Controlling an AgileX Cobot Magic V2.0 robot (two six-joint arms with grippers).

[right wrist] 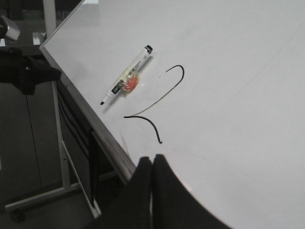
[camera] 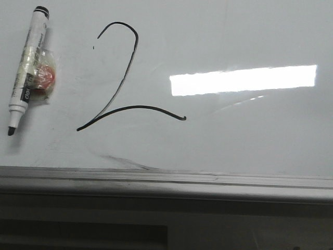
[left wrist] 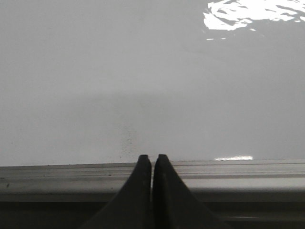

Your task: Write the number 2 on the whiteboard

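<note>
Marker [camera: 28, 67] lying uncapped beside number 2 [camera: 125, 78] on whiteboard [camera: 250, 130] | I'm seeing left gripper [left wrist: 152, 164] and right gripper [right wrist: 152, 164] pressed together, holding nothing.

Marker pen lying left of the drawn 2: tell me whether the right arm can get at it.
Probably yes. The white black-capped marker pen lies on the glossy whiteboard, a small clear packet with something red in it partly over it; the right tool, shut and empty, must open first.

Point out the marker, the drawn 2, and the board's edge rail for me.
marker [camera: 28, 67], front view, on the middle of its white barrel.
number 2 [camera: 126, 67], front view, on the long diagonal stroke.
edge rail [camera: 166, 179], front view, on the grey metal strip along the whiteboard's near edge.
</note>
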